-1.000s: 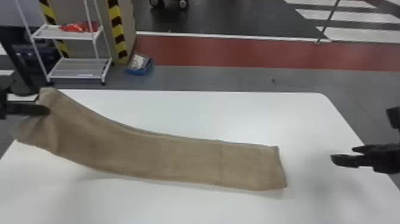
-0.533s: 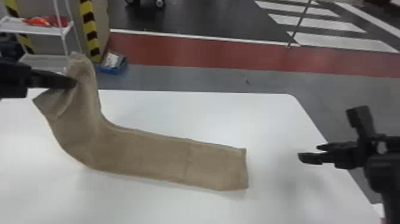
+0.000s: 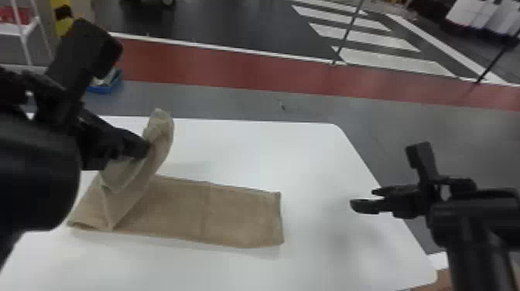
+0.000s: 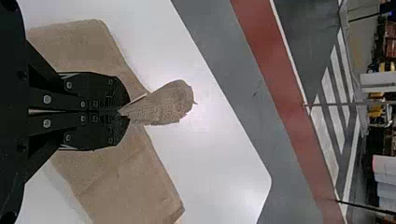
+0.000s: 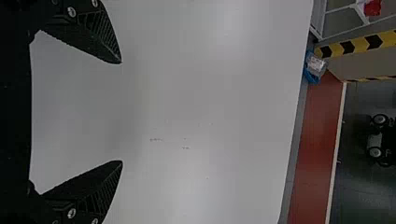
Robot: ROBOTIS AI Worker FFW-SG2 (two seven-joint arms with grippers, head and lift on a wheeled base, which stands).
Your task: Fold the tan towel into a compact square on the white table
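Tan towel [image 3: 240, 216]: strip on the counter [image 3: 309, 154], left end raised, layers unclear
Left gripper [image 4: 124, 111]: pinching that end, likely to fold it rightward
Right gripper [image 5: 122, 112]: fingers apart, empty, at the right

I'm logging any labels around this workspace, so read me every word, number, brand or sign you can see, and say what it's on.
No text can be read.
Tan towel: no print visible.
White table: tiny dark marks, too small to tell if they are writing.
Packet in the blue bin: possible print, too small to read.
Yellow-and-black tape: stripes, no words.
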